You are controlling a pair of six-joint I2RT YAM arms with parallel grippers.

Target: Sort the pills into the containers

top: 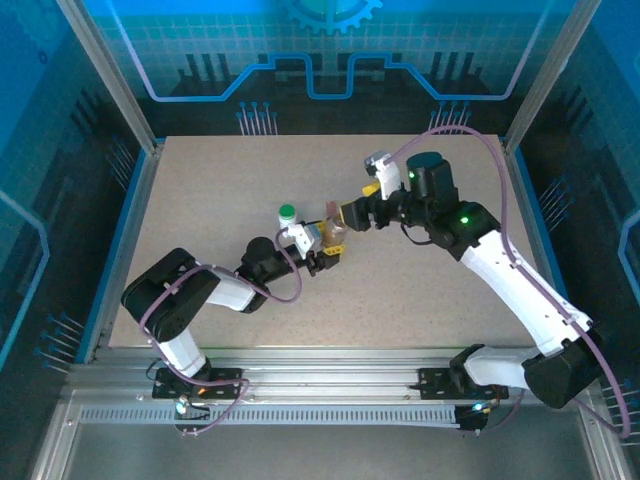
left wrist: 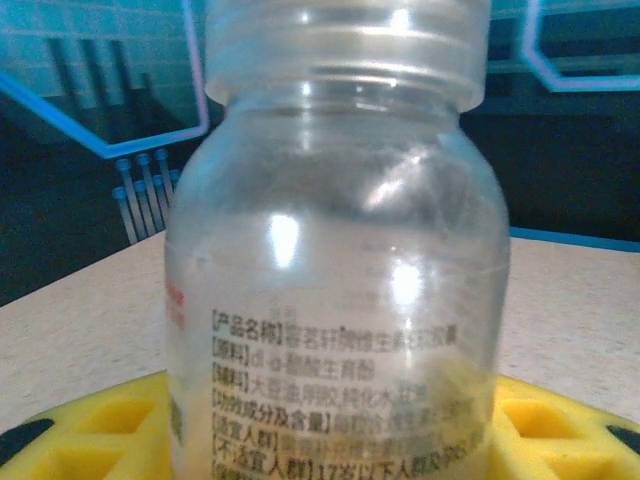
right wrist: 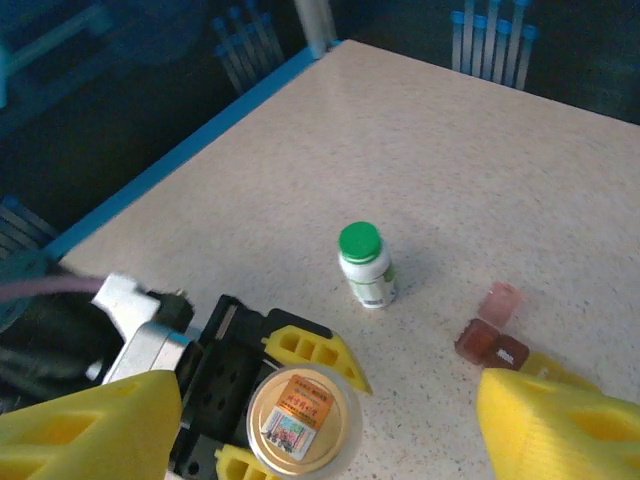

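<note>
Even overhead light brightens the beige speckled worktop. White glare spots dot the clear plastic bottle, its print blurred.

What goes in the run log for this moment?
left tool: shut on clear bottle | right tool: open over its top | green-capped bottle: upright

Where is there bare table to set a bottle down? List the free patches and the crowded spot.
Free: the table left of the green-capped bottle out to the blue edge, and the far strip behind it. Crowded: the centre, where that bottle, the clear bottle and the dark red box cluster.
</note>
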